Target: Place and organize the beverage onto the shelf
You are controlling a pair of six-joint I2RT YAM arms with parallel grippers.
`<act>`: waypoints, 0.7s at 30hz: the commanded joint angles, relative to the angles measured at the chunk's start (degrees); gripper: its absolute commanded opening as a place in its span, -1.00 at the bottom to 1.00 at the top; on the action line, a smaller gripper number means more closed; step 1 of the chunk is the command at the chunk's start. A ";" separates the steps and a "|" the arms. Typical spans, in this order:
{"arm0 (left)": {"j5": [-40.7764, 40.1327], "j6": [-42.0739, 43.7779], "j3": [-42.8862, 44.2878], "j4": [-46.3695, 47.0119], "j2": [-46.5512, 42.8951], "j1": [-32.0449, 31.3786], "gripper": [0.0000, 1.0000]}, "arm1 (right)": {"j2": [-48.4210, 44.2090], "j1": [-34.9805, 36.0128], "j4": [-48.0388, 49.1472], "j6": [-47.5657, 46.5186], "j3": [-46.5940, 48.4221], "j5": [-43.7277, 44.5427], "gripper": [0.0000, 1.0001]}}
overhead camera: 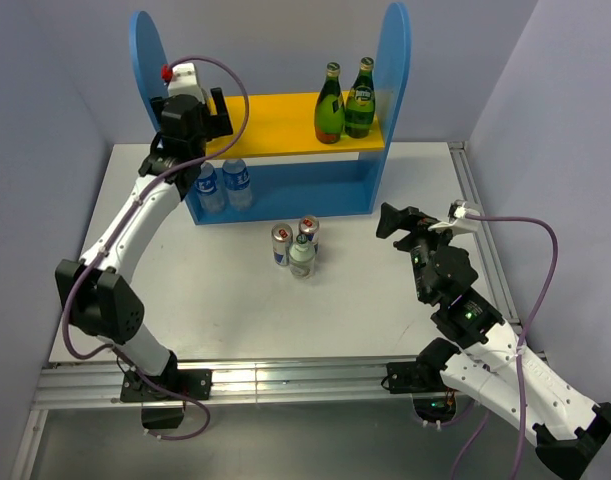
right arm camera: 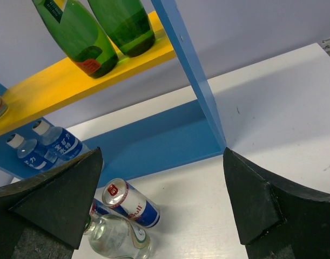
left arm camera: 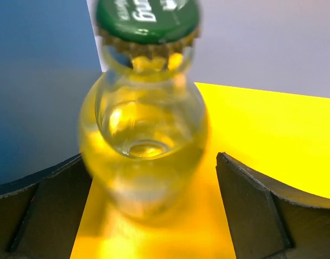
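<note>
We see a clear green-capped bottle (left arm camera: pixel 143 145) standing upright, cap up, at the left end of the shelf's (overhead camera: pixel 285 125) yellow upper board, beside the blue side panel (left arm camera: pixel 40 81). The left gripper (left arm camera: pixel 151 157) straddles it, jaws spread and not gripping. Bare board runs right to two green bottles (overhead camera: pixel 345 100). The right gripper (right arm camera: pixel 162 154) hangs spread and empty over the table (overhead camera: pixel 365 300).

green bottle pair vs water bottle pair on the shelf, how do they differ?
The green bottles are dark green; the water bottles are clear with blue labels and white caps. The green bottles stand at the right end of the yellow board; the water bottles stand at the left end of the blue base. The green bottles are taller. Both pairs stand upright, side by side.
</note>
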 commanded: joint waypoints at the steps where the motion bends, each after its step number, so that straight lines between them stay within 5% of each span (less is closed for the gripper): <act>1: -0.49 -2.40 -1.58 3.47 -7.90 -0.39 0.99 | -0.10 0.21 2.08 0.85 -0.26 1.17 0.99; 10: -10.04 4.27 -27.66 18.98 -28.72 -15.56 0.98 | -1.06 0.30 1.73 1.90 -0.96 4.87 0.99; 15: -5.16 -2.40 -41.65 15.17 -41.89 -21.38 0.82 | -2.11 0.39 3.66 4.53 -2.80 8.55 0.99; 21: -0.49 -7.22 -50.80 14.55 -45.79 -33.87 0.85 | -2.65 0.30 4.90 4.98 -3.78 8.65 1.00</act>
